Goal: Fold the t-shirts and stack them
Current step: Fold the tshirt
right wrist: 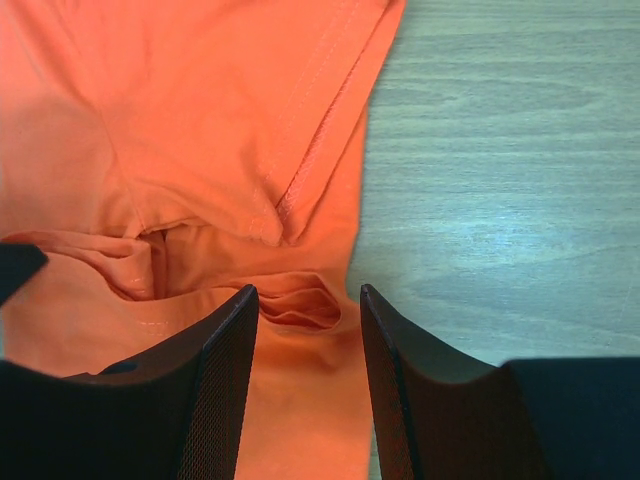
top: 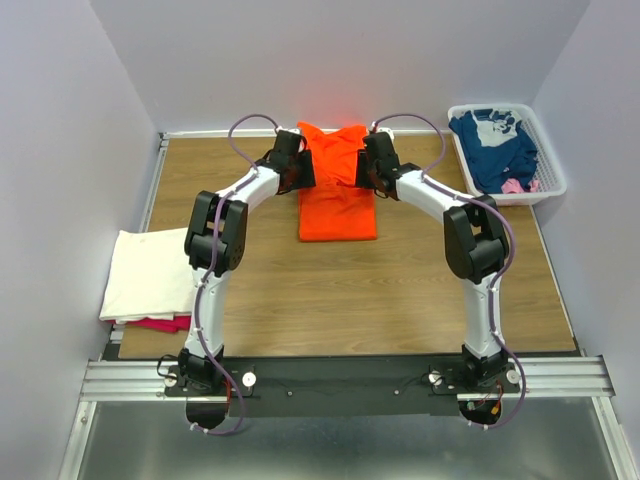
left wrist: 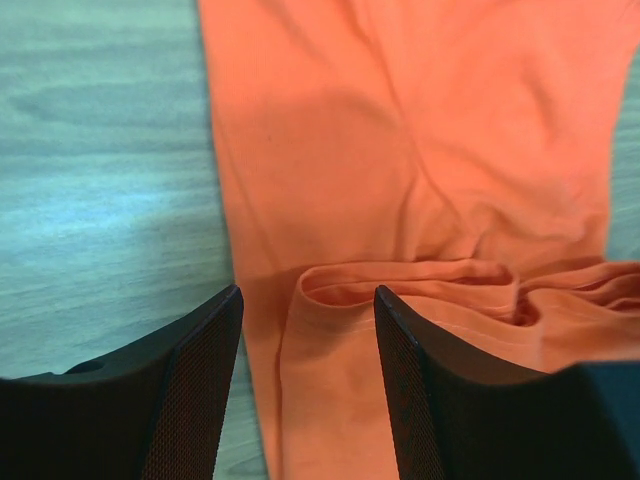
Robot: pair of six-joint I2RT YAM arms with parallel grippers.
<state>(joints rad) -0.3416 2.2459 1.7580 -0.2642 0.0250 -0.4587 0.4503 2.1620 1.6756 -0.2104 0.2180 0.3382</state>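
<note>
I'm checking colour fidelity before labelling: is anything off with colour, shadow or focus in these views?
Top external view: the bright orange cloth t-shirt oversaturates, spilling a red glow onto the grey back wall. Left wrist view: the wooden table reads teal, and a soft shadow crosses the shirt. Right wrist view: same teal cast; seam stitching is sharp.

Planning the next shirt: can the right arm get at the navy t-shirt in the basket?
Probably yes: the navy t-shirt lies uncovered in the open-topped basket on that arm's side, and the right gripper is open.
</note>
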